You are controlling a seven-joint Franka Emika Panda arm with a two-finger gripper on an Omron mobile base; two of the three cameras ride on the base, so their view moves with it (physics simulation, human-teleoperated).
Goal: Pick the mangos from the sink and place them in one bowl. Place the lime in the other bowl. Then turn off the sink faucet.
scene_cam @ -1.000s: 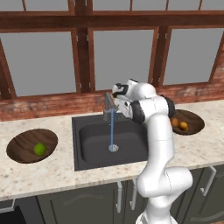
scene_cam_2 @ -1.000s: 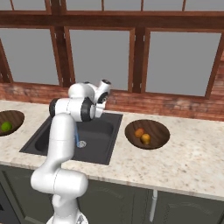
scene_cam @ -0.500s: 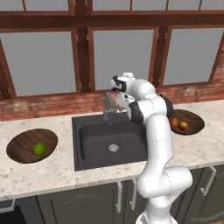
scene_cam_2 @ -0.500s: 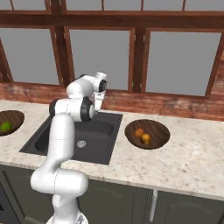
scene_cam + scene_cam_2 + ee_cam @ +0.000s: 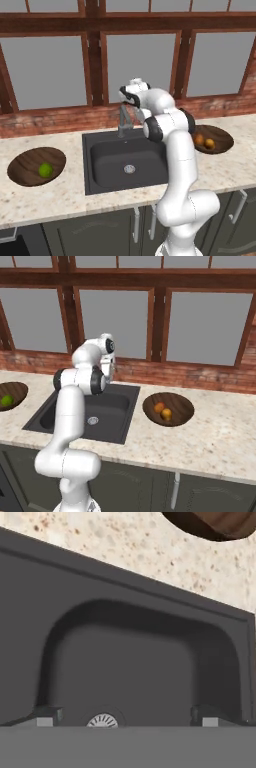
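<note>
Both mangos (image 5: 163, 410) lay in one bowl (image 5: 168, 409), the lime (image 5: 45, 170) in the other bowl (image 5: 36, 165); the end effector (image 5: 125, 96), spread wide and empty, hung by the sink faucet (image 5: 122, 121), seemingly dry.

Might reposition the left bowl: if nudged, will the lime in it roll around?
Probably. The lime looks round and smooth, lying loose in the shallow wooden bowl, so a push would likely set it rolling. The curved rim should keep it inside. It looks firm, not fragile.
</note>
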